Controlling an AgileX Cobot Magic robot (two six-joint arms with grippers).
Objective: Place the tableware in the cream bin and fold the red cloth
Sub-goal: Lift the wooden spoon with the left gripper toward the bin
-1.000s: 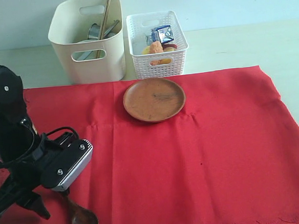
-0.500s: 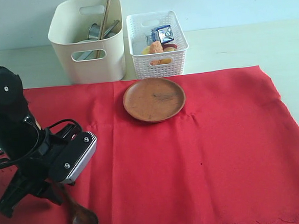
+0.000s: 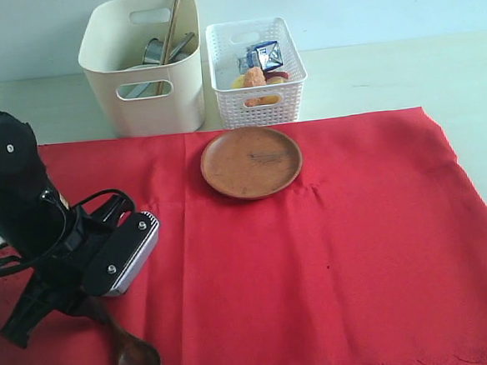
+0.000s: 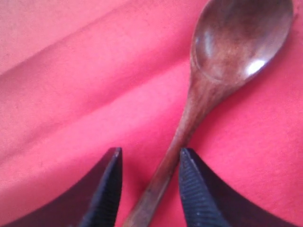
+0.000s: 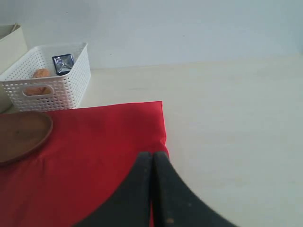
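The red cloth [image 3: 340, 251] lies spread flat over the table. A dark wooden spoon [image 3: 137, 363] rests on its near left corner, bowl up. My left gripper [image 4: 150, 151] is low over the spoon [image 4: 236, 38] and open, its jaws on either side of the handle; one finger lies against the handle, with a gap on the other side. The round brown plate [image 3: 251, 162] sits on the cloth's far edge. The cream bin [image 3: 146, 101] behind holds chopsticks [image 3: 172, 33] and a steel cup [image 3: 154, 50]. My right gripper [image 5: 152, 154] is shut and empty near the cloth's right edge.
A white lattice basket [image 3: 258, 89] with food items and a carton stands right of the cream bin, just behind the plate. Bare pale table [image 3: 470, 75] lies to the right of the cloth and behind it.
My left arm has shifted a little to the right and settled over the spoon's handle, with its jaws narrowing around it. The spoon, plate and cloth have not moved.
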